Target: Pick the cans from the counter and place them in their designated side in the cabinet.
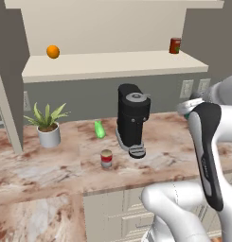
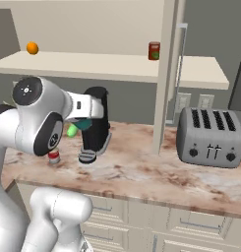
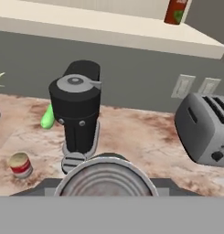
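My gripper point(image 2: 85, 123) is shut on the teal-blue can point(image 2: 84, 125), held in the air above the counter point(image 1: 41, 165) in front of the coffee machine. That can's grey metal top point(image 3: 106, 179) sits right at the hand camera, and a sliver of teal point(image 1: 185, 110) peeks out behind my forearm. The red can with a white band point(image 1: 106, 159) point(image 2: 54, 156) point(image 3: 20, 165) stands upright on the counter, left of the coffee machine's base. Above, the open cabinet's shelf point(image 1: 112, 67) point(image 2: 107, 66) runs across the wall.
A black coffee machine point(image 1: 132, 118) point(image 3: 77, 112) stands mid-counter, a green bottle point(image 1: 99, 129) point(image 3: 47, 118) beside it. A potted plant point(image 1: 48, 126) is at the left, a toaster point(image 2: 210, 132) point(image 3: 205, 129) at the right. The shelf holds an orange point(image 1: 53, 51) and a dark red can point(image 1: 175, 46) point(image 2: 154, 50).
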Controlling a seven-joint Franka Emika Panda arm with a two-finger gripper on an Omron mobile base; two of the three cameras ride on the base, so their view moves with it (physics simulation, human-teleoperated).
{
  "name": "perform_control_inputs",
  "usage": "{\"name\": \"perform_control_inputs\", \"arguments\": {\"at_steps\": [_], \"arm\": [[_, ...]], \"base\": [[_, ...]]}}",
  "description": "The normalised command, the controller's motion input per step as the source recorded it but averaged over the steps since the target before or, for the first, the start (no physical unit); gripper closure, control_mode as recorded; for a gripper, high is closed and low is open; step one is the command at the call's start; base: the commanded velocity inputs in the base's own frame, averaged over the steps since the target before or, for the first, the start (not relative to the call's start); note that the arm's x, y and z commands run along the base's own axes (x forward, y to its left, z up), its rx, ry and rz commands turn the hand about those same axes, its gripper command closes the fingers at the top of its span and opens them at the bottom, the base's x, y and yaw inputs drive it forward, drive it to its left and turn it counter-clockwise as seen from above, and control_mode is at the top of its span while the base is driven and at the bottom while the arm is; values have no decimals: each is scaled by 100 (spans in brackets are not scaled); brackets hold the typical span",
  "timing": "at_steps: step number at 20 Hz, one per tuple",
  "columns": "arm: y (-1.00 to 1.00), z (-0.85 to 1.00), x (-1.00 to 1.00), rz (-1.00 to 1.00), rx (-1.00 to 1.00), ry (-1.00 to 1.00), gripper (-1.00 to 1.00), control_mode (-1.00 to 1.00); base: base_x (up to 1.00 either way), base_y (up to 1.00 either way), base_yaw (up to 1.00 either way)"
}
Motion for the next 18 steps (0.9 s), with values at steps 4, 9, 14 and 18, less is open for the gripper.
{"name": "perform_control_inputs", "arguments": {"at_steps": [4,9,14,18], "arm": [[0,42,-10,0,-2,-7,100,-100],[0,35,-1,0,-3,-11,100,-100],[0,29,0,0,-2,-12,100,-100],[0,20,6,0,-1,-11,100,-100]], "base": [[0,0,0],[0,0,0],[0,0,0],[0,0,0]]}}
